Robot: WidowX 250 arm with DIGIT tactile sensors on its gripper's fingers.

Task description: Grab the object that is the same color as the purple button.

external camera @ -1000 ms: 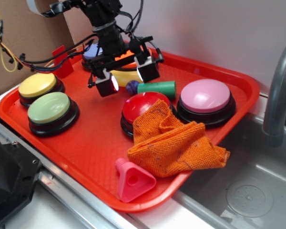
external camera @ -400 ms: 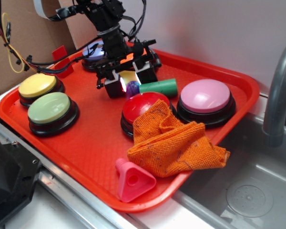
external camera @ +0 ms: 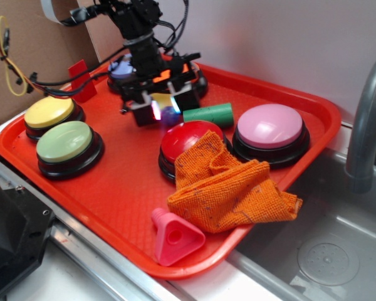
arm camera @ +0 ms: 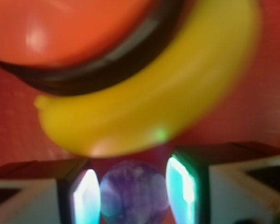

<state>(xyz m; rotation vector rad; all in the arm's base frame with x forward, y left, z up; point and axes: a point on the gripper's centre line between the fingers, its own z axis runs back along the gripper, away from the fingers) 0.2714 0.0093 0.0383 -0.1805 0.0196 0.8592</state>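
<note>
Six domed push buttons on black bases sit on one red plastic tray (external camera: 113,194): yellow (external camera: 49,111), pale green (external camera: 64,141), red (external camera: 189,139), large pink-lilac (external camera: 270,126), a violet-blue purple button (external camera: 121,68) at the far edge, and an orange one (arm camera: 70,32), seen close in the wrist view.

Black robot gripper (external camera: 166,110), lowered to the tray just beyond the red button; its glowing pads (arm camera: 86,198) stand either side of the small dark purple ball (external camera: 170,115), touching it. They are clenched on it.

Ball position: on the tray, between the pads, just beside the green cylinder (external camera: 207,115) and in front of the yellow banana-shaped toy (arm camera: 144,107), which curves against the orange button's black base.

Crumpled orange woven cloth (external camera: 229,188), draped over the red button's near side.

Pink triangular plastic funnel-like piece (external camera: 173,236), at the tray's near edge.

No readable writing, brand or label on any item.
</note>
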